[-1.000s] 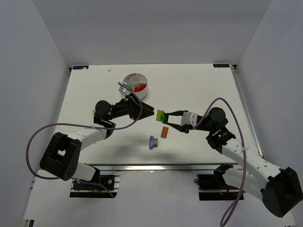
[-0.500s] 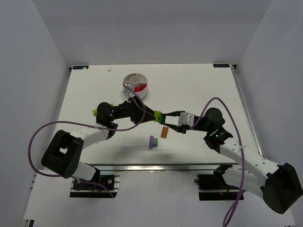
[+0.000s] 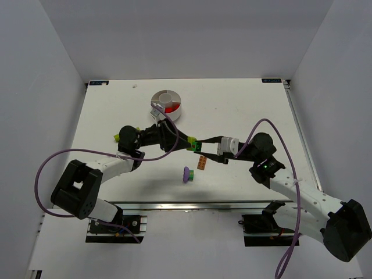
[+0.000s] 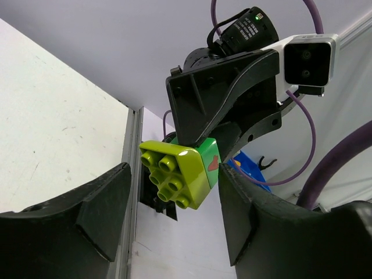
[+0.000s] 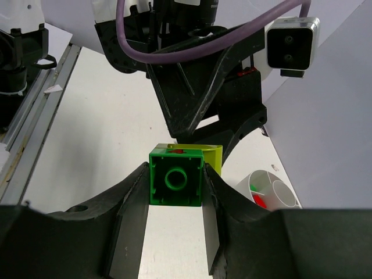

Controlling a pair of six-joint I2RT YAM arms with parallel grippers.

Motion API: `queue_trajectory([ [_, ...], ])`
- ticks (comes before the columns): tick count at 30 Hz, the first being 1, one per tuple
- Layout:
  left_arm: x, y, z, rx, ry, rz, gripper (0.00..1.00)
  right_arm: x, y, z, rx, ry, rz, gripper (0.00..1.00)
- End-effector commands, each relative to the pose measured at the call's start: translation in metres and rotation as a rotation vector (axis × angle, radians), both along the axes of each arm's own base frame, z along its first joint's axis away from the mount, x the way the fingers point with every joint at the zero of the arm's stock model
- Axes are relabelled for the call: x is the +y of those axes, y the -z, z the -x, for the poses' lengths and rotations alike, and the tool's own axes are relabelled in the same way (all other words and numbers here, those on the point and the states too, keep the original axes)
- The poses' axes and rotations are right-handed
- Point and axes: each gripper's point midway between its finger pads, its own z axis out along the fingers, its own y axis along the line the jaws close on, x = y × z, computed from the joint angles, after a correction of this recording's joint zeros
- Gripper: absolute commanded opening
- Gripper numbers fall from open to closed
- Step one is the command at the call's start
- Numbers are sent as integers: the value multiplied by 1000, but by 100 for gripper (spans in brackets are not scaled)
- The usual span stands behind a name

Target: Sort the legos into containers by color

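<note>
My right gripper (image 3: 200, 147) is shut on a green brick (image 5: 176, 185) with a lime-yellow brick (image 5: 213, 153) stuck to its far side, held above the table's middle. My left gripper (image 3: 189, 142) is open and meets it head-on. Its jaws straddle the lime-yellow brick (image 4: 174, 173) with a gap on the left side, while the right jaw is close to the green brick (image 4: 211, 162). The white dish (image 3: 157, 96) stands at the back and holds red pieces. An orange brick (image 3: 201, 163) and a purple brick (image 3: 187, 174) lie on the table below the grippers.
Another lime-yellow brick (image 3: 116, 138) lies beside the left arm's wrist. The dish also shows in the right wrist view (image 5: 278, 193), with red and green pieces inside. Grey walls enclose the table on three sides.
My left gripper has moved only a little, and the right gripper moved slightly left with its bricks. The left jaws now sit around the lime-yellow brick.
</note>
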Motion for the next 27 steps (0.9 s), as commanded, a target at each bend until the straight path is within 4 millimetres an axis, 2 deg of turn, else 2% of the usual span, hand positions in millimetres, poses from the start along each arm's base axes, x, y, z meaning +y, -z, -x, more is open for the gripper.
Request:
queue_trajectory([
  [1, -1, -9, 3, -40, 22, 14, 70, 2, -33, 4, -67, -22, -69, 0],
  [4, -1, -9, 4, -36, 26, 14, 67, 2, -33, 4, -70, -19, -68, 0],
  [7, -2, -8, 7, -32, 44, 12, 60, 2, -32, 4, -72, -18, -68, 0],
  [11, -3, -10, 12, -27, 72, 18, 41, 1, -33, 3, -80, -11, -69, 0],
  [14, -3, -11, 14, -35, 80, 26, 33, 0, -31, 2, -87, -4, -64, 0],
  [15, -3, -11, 14, -32, 82, 25, 25, 0, -30, 2, -88, -4, -63, 0],
  [18, -3, -13, 16, -38, 84, 28, 16, 0, -29, 1, -94, 7, -61, 0],
  [21, -2, -14, 16, -43, 85, 28, 16, 0, -29, 1, -95, 7, -60, 0],
  [23, -3, -13, 16, -37, 85, 26, 21, -1, -30, 1, -97, 9, -62, 0],
  [27, -3, -14, 17, -36, 90, 28, 17, -2, -31, -3, -103, 35, -66, 0],
])
